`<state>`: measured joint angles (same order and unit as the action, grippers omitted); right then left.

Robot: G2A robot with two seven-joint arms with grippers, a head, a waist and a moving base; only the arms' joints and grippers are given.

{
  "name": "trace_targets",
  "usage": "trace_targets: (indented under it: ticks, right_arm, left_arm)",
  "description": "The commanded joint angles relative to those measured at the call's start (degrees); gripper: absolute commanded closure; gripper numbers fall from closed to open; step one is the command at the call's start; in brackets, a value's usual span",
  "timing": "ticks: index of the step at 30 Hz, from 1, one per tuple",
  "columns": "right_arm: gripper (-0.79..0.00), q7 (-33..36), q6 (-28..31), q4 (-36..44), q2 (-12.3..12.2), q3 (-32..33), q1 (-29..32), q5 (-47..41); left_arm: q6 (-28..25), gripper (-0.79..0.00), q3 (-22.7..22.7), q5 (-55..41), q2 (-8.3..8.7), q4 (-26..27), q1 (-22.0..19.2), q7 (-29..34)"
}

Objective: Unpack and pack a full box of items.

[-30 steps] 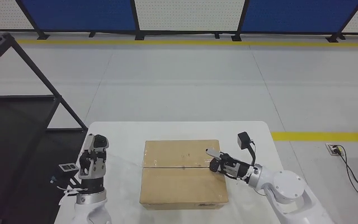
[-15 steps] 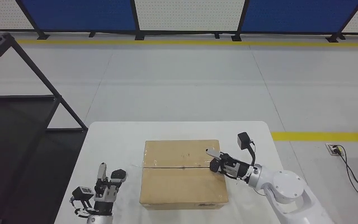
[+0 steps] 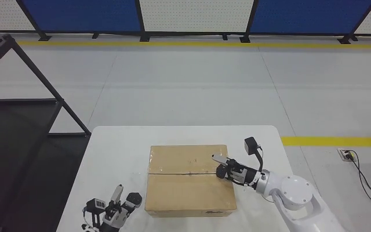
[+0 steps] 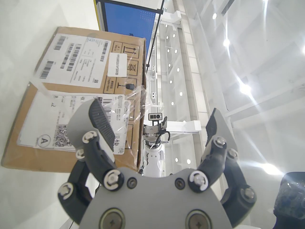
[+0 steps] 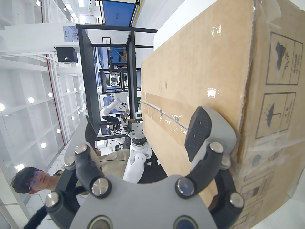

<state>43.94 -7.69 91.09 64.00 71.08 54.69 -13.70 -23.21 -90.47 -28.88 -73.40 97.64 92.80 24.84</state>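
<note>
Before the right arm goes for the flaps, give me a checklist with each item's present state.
1. Box sits flat on the table, top flaps shut: ok.
2. Tape on the top seam already cut: cannot tell; the right wrist view shows a thin line along it.
3. Right gripper fingers open, at the box's right top edge by the seam: ok.
4. Left gripper fingers open and apart from the box, low beside its labelled left side: ok.
5. What is inside the box: cannot tell; the flaps hide it.
</note>
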Motion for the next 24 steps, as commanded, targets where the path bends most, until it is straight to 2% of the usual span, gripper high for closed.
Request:
trace_targets:
  ticks: [1,8,15,17,19,24]
  right_arm:
    - [-0.785,-0.03,0.0,0.05,-0.02,0.09,0.09,-0.08]
    - [-0.785,0.26,-0.01,-0.29,0.04,-0.27,-0.51,-0.17]
    - [-0.785,0.36,0.01,-0.53,0.04,-0.3,-0.91,-0.1]
    - [-0.785,0.39,-0.08,-0.58,0.0,-0.18,-0.84,-0.05]
    - [-0.785,0.37,-0.08,-0.61,-0.02,-0.11,-0.74,-0.07]
    - [-0.785,0.33,-0.19,-0.78,0.01,-0.31,-0.86,-0.04]
  left_arm:
    - [-2.08,-0.785,-1.15,-0.71,-0.06,0.37,0.94,-1.83]
    - [-9.02,-0.785,-3.8,-5.11,-0.54,0.76,1.39,-8.16]
    - [-13.72,-0.785,-3.83,-7.77,-1.02,0.35,0.55,-9.69]
    - [-14.38,-0.785,-3.49,-10.19,-1.06,0.58,0.72,-7.59]
    - [-12.54,-0.785,-3.77,-10.53,-0.81,0.19,1.2,-3.54]
    - [-9.98,-0.785,-3.35,-5.2,-0.18,-1.36,1.91,5.66]
